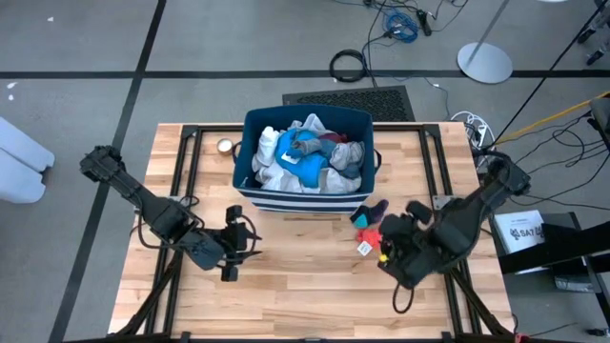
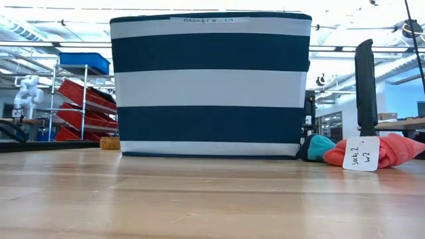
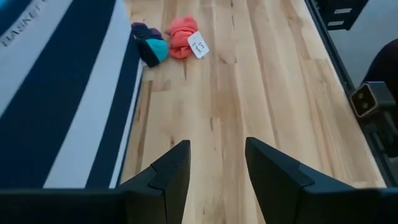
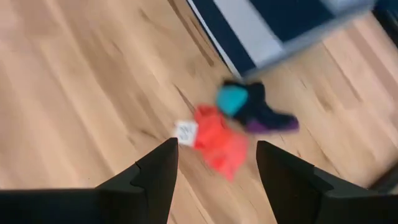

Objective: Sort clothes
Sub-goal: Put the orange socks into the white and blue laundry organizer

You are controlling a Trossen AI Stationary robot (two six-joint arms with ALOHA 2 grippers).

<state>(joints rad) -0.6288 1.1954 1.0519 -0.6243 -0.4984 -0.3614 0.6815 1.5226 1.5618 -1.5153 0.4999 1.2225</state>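
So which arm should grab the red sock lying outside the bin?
Right, probably. Its open end effector hangs just short of the red sock by the bin. The left end effector, also open, sits farther off across the table, empty.

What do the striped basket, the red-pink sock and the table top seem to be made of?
The striped basket: apparently woven fabric, matte, with soft slightly bowed walls and navy and white bands.
The red-pink sock: soft knit, it seems; it lies crumpled in rounded folds and carries a paper tag.
The table top: light wood planks with visible grain and seams, smooth with a faint sheen.
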